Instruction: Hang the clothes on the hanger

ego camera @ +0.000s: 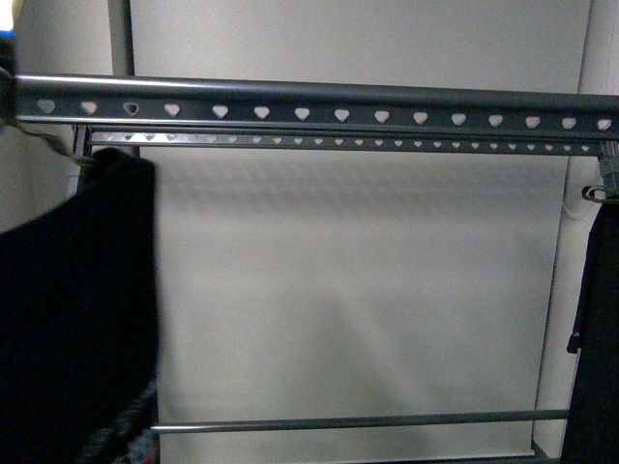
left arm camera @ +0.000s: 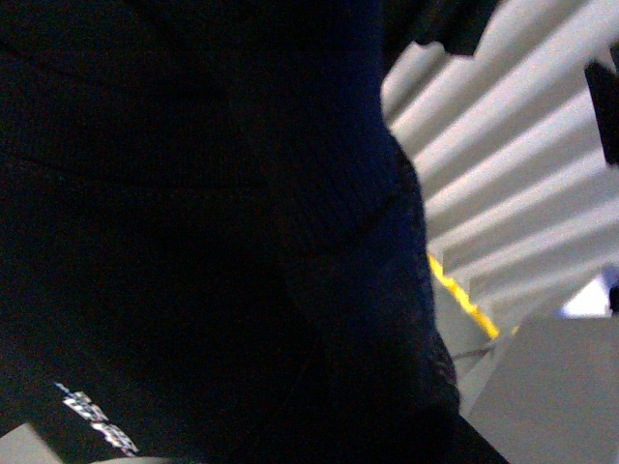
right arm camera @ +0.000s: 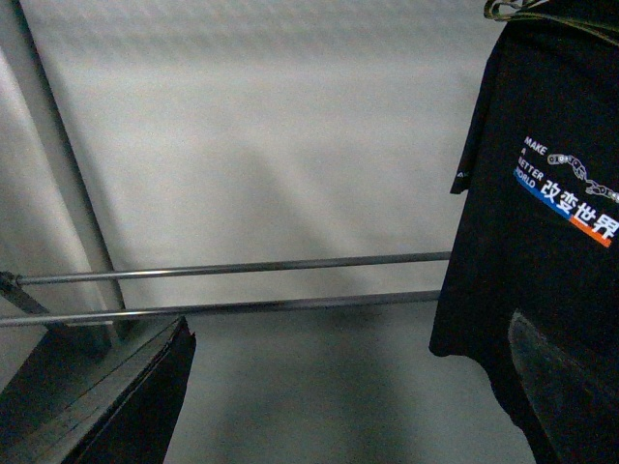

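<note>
In the front view, the hanger (ego camera: 319, 104) spans the frame. The T-shirt (ego camera: 592, 329) hangs at its far right end, and a blurred dark garment (ego camera: 73, 319) hangs under the left end.

In the left wrist view, dark cloth with a scrap of white print (left arm camera: 97, 427) fills the lens. It hides the left gripper, so you cannot tell how its jaws stand.

In the right wrist view, the T-shirt shows its print, but you cannot tell the right gripper's jaws either.

Raise the left load slowly and seat it on the rail well apart from the T-shirt. Release once the swing settles.
</note>
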`<state>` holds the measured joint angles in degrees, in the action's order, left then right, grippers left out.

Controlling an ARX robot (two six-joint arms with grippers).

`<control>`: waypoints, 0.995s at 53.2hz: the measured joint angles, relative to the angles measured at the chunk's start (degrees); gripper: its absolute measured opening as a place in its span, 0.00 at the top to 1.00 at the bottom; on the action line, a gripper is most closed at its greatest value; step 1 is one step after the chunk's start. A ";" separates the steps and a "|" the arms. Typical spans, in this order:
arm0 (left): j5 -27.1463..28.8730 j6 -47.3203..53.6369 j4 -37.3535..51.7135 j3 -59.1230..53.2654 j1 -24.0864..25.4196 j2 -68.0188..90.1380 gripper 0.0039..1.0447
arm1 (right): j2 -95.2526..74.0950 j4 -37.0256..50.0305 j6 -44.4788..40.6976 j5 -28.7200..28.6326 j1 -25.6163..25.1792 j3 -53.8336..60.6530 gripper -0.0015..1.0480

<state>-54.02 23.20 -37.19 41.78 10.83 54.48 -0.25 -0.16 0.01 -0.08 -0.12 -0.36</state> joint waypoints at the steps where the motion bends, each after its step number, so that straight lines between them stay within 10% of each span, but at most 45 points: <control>1: -0.33 2.67 -1.27 0.98 -0.04 1.64 0.96 | 0.00 0.00 0.00 0.00 0.00 0.00 0.07; 20: 2.16 53.66 -3.82 13.38 -5.90 20.06 0.96 | 0.00 0.00 0.02 0.00 0.00 0.00 0.07; 34: 3.54 55.76 19.50 13.62 -13.09 21.97 0.96 | 0.00 0.00 0.00 0.00 0.00 0.00 0.07; 49: 2.99 55.30 20.72 13.62 -13.25 21.94 0.96 | 0.00 0.00 0.00 0.00 0.00 0.00 0.07; 53: 2.99 55.28 20.72 13.59 -13.25 21.94 0.96 | -7.34 -3.39 1.05 -18.14 -7.17 -3.37 0.07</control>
<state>-51.03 78.48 -16.47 55.37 -2.42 76.42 -7.60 -3.55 1.06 -18.22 -7.29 -3.73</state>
